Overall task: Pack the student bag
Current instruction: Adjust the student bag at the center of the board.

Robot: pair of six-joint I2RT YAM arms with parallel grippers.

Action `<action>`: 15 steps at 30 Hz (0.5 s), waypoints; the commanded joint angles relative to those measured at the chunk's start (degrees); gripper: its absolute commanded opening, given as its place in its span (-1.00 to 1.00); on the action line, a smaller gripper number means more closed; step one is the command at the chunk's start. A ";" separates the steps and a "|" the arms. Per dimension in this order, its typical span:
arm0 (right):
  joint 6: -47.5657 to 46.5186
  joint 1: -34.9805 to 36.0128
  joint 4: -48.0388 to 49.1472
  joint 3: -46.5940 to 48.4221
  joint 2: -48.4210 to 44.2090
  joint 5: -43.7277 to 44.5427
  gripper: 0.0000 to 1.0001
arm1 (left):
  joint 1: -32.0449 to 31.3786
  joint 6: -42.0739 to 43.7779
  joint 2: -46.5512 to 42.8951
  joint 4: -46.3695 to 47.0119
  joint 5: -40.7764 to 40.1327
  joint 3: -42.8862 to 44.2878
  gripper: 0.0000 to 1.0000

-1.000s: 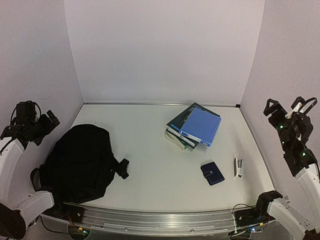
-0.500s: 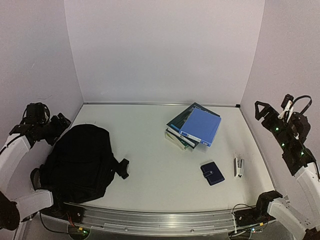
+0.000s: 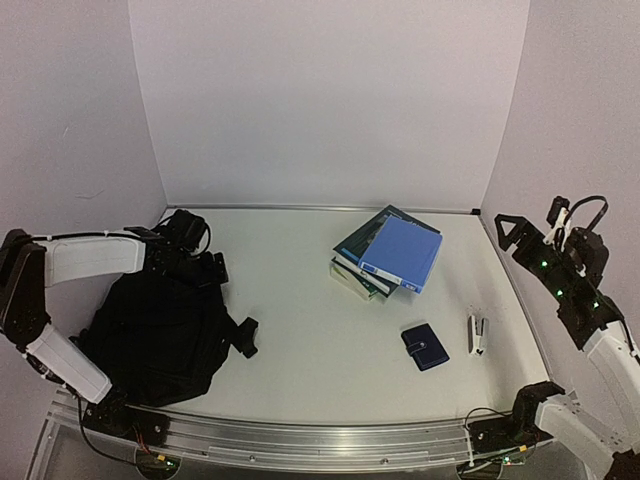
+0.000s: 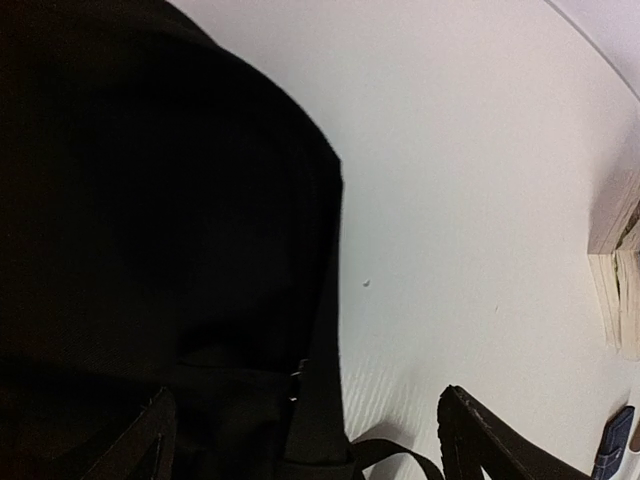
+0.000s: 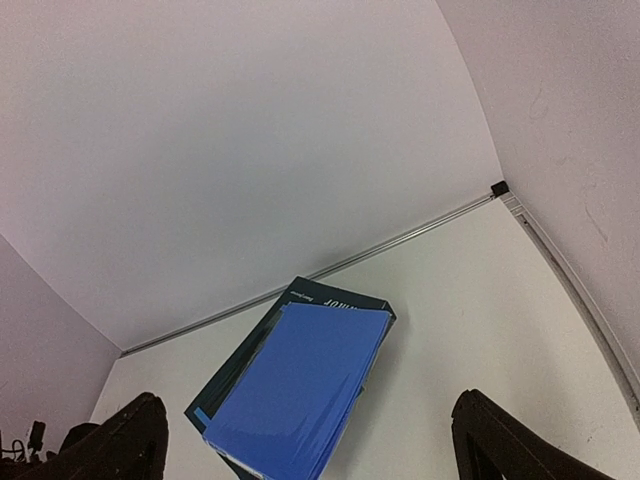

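Note:
The student bag (image 3: 160, 325), a big black soft backpack, lies at the near left of the table with a strap end (image 3: 245, 338) sticking out to its right. My left gripper (image 3: 203, 268) hovers over the bag's far right corner, open with nothing between its fingers. In the left wrist view the bag (image 4: 150, 200) fills the left half, and its edge and a strap loop (image 4: 395, 458) lie between the wide-spread fingers of that gripper (image 4: 310, 450). My right gripper (image 3: 507, 230) hangs open in the air at the far right. Its wrist view looks between the gripper's (image 5: 315, 450) fingers at the blue book (image 5: 295, 385).
A stack of books (image 3: 388, 252) with a blue one on top lies right of centre. A small dark-blue wallet (image 3: 425, 347) and a white stapler (image 3: 478, 335) lie nearer on the right. Walls close in the table on three sides.
My left arm has swung in from the left wall and out over the bag's far corner. My right arm has come down a little and toward the table.

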 commanded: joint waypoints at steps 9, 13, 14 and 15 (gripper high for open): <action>0.48 -0.24 1.31 -0.63 0.89 -2.39 0.97 | -2.85 1.31 12.75 -3.02 -7.94 9.59 0.06; 0.36 -0.23 1.26 -0.62 1.18 -2.75 0.97 | -3.03 1.03 14.16 -2.35 -7.68 9.65 -0.40; 0.28 -0.22 1.21 -0.63 1.26 -2.82 0.97 | -3.10 0.95 14.35 -1.89 -7.33 9.53 -0.55; 0.22 -0.20 1.23 -0.66 1.28 -2.83 0.97 | -3.32 0.94 14.52 -1.25 -6.84 9.42 -0.66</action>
